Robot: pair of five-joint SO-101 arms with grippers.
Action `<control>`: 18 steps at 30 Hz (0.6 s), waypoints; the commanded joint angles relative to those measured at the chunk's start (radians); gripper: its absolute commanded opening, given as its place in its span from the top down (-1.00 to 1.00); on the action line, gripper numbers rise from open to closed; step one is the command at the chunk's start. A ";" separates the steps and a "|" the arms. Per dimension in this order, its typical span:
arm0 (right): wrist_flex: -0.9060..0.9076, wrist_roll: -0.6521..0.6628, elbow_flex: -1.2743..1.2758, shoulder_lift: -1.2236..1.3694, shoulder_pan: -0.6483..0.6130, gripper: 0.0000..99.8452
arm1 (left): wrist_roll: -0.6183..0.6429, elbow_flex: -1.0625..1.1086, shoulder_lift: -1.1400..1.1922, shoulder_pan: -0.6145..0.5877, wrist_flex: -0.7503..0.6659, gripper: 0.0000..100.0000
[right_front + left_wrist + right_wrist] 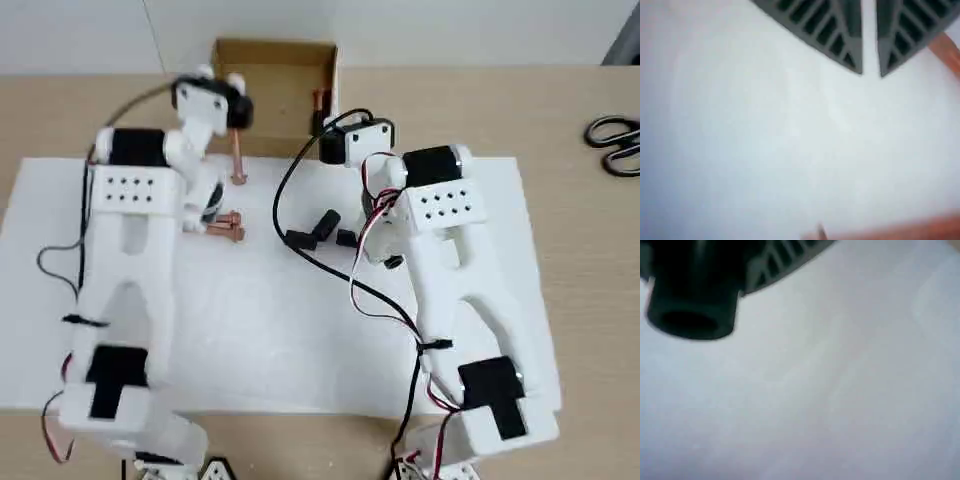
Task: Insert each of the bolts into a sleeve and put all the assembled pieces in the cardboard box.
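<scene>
Table (pixel 560 100): tan wood, lying under everything.
Foam mat (pixel 280 330): white, covered most of the table, with both arms over it.
Cardboard box (pixel 272 50): stood open at the mat's far edge, between the two arms; one copper bolt (pixel 320 103) rested inside, against the wall nearer the right arm.
Left gripper (pixel 870 65): hung low over the mat, its fingers parted by only a thin slit and holding nothing.
Right gripper (pixel 735 277): was closed around a black sleeve (pixel 692 295), close above the mat.
Scissors (pixel 615 140): lay on bare table, well apart at the far right.
Bolts (pixel 228 226): two lay side by side by the left arm; a third (pixel 238 155) lay just before the box.
Other sleeves (pixel 300 239): black, grouped at mid-mat near the right arm.
</scene>
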 commanded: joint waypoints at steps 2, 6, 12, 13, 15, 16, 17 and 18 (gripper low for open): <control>0.005 0.006 -0.043 -0.062 0.005 0.99 | -0.025 0.145 -0.117 -0.012 -0.052 0.99; 0.005 0.005 -0.043 -0.062 0.007 0.99 | 0.083 0.145 -0.133 -0.051 -0.175 0.99; 0.007 0.005 -0.034 -0.062 0.010 0.99 | 0.252 0.128 0.015 -0.041 -0.382 0.82; 0.007 0.005 -0.026 -0.062 0.010 0.99 | 0.265 0.108 0.064 -0.035 -0.385 0.73; 0.005 0.005 -0.011 -0.062 0.010 0.99 | 0.288 0.044 0.167 -0.028 -0.387 0.62; 0.004 0.005 -0.005 -0.062 0.010 0.99 | 0.301 0.001 0.216 -0.028 -0.385 0.62; 0.004 0.005 0.000 -0.062 0.010 0.99 | 0.310 -0.047 0.264 -0.026 -0.382 0.64; 0.004 0.005 0.000 -0.062 0.010 0.99 | 0.316 -0.101 0.307 -0.025 -0.382 0.66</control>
